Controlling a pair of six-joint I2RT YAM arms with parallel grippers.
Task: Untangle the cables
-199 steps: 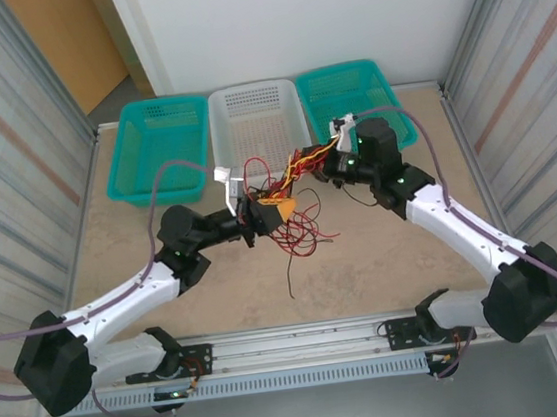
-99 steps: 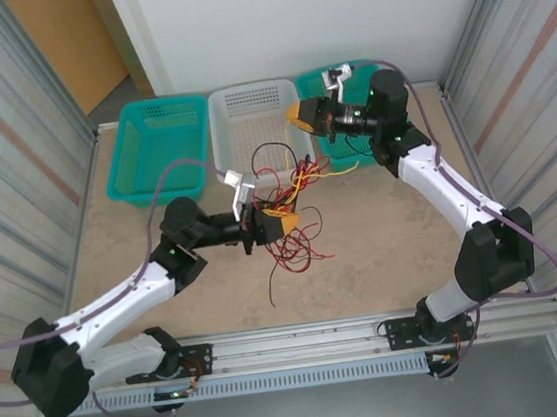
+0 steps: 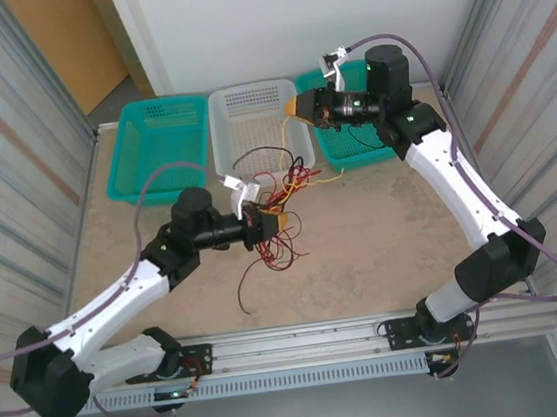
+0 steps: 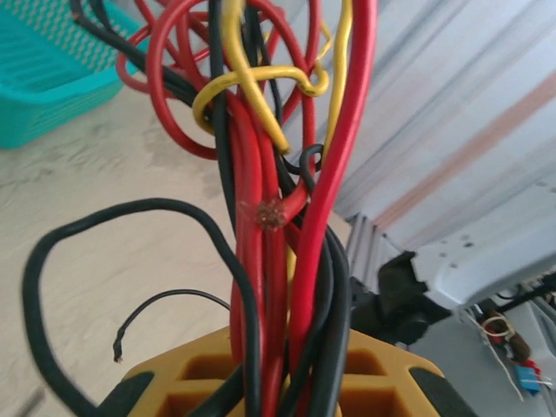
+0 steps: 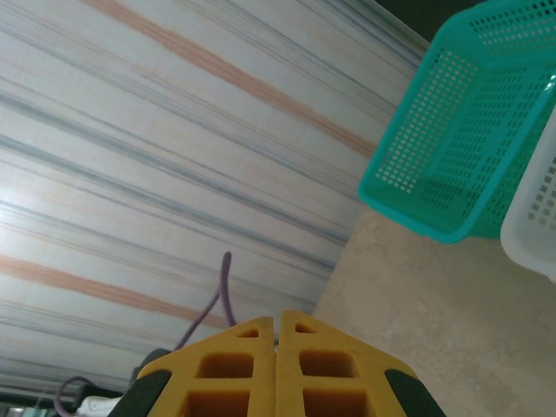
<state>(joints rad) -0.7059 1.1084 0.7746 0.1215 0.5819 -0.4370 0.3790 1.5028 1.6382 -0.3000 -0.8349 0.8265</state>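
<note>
**L gripper** (image 4: 278, 387): jaws narrow, clamped on the cables (image 4: 276, 217). Red, black and yellow strands run out from betw. the jaws. One bared copper end shows mid-bundle.

**Cables, top view:** knot sits over the centre of the table (image 3: 384, 247). Loops fan twd the white basket (image 3: 258, 120). One black tail trails twd the near edge. A yellow strand runs out to the R, near the R teal basket (image 3: 347, 150).

**R gripper** (image 3: 297, 109): jaws pressed flat together, a yellow strand pinched at the tips. Raised over the baskets, joined to the bundle by that strand.

**Key relation:** bundle lies below and near-left of the R gripper. Its long axis runs straight out of the L jaws, roughly twd the R arm. L arm is nearer and has hold of it. R, I judge, already holds a yellow strand of it.

**Markings:** no brand, label or text legible.
</note>
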